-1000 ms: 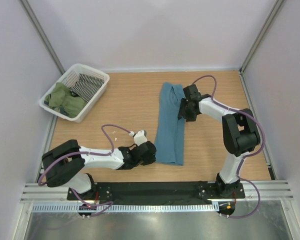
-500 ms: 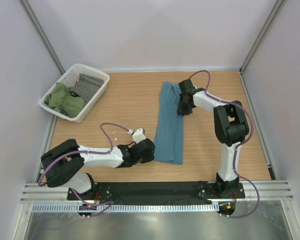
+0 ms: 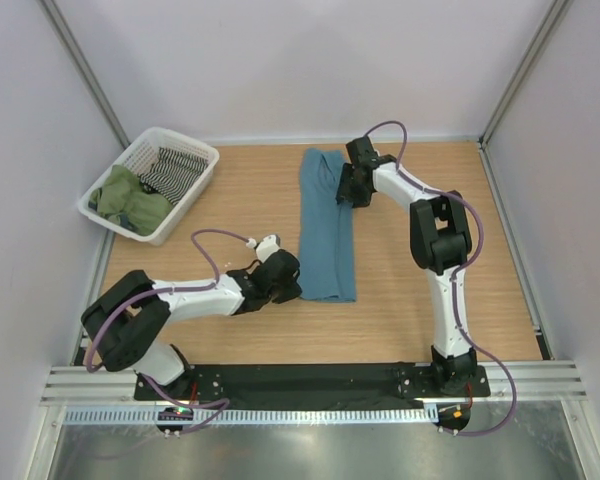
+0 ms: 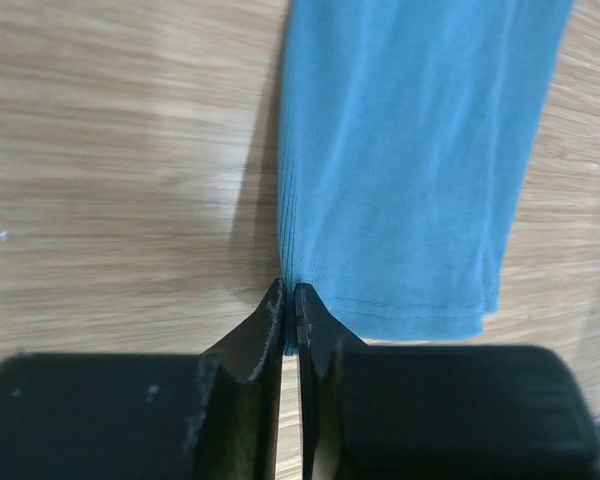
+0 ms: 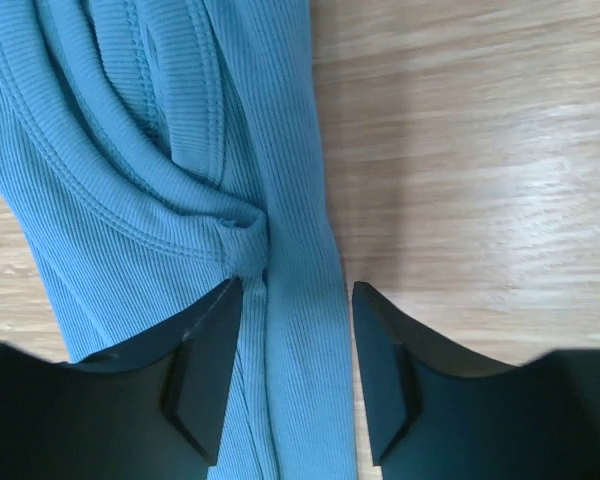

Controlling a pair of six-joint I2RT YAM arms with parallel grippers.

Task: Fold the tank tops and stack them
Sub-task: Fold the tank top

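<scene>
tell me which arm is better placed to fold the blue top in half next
Left, probably. The left gripper is shut on the near hem corner of the teal tank top, ready to carry it over. The right gripper is open, only straddling the far edge.

White basket (image 3: 192, 200) on the wooden table (image 3: 250, 200) — striped cloth (image 3: 170, 172), perhaps, inside.

Open table (image 3: 242, 205) between basket (image 3: 192, 198) and blue top (image 3: 325, 235), room to pass. Right arm (image 3: 435, 238) crowds the top's right side; basket blocks far left
</scene>
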